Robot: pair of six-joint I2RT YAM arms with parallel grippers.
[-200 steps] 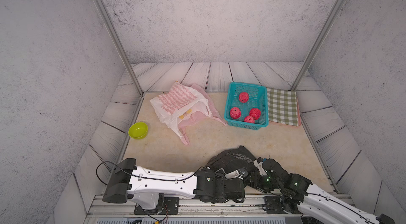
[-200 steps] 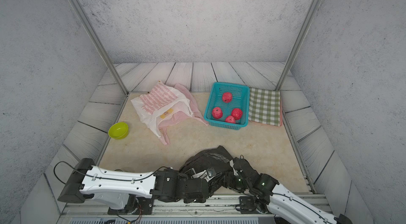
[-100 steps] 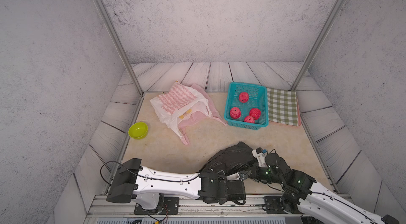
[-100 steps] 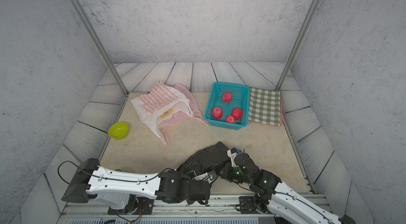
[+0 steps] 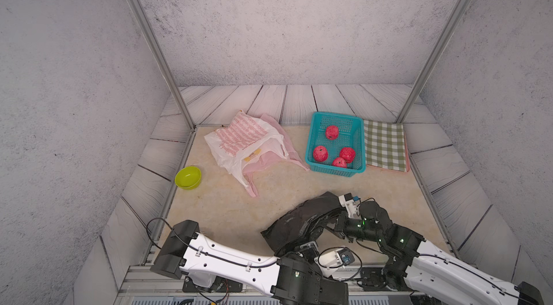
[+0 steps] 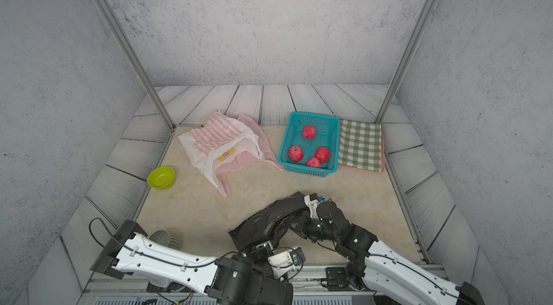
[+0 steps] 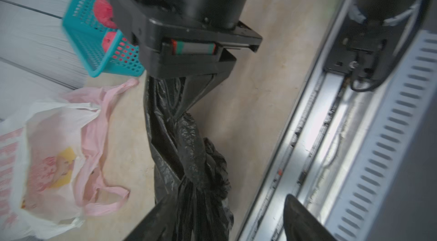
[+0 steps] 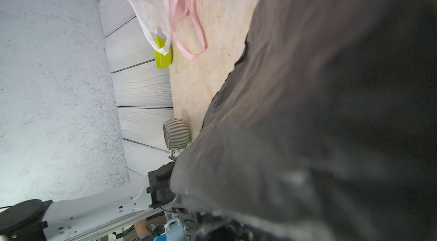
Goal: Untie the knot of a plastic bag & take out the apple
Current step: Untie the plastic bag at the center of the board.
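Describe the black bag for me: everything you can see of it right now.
The black bag is thin, glossy, crinkled plastic. It is opaque, so its contents are hidden. It hangs from the right claw over the beige tabletop, near the front edge. Its neck is twisted into a rope with a tight knot, not yet undone. The right claw is shut on the twisted strand to one side of the knot. The left claw stands open around the bunched plastic on the other side.

Near, a black bag (image 7: 184,147) of thin, glossy, crinkled plastic film. Far left, a white bag (image 5: 236,142) and a pink bag (image 5: 263,161) of thin translucent plastic. A teal basket (image 5: 335,170) of smooth plastic mesh lies beside a matt woven checked cloth (image 5: 384,145). A smooth, shiny lime bowl (image 5: 188,177). The tabletop (image 5: 239,213) is smooth marbled beige, the planks (image 5: 269,103) wood-grained, the walls (image 5: 284,19) rough and speckled, the posts (image 5: 151,40) brushed metal.
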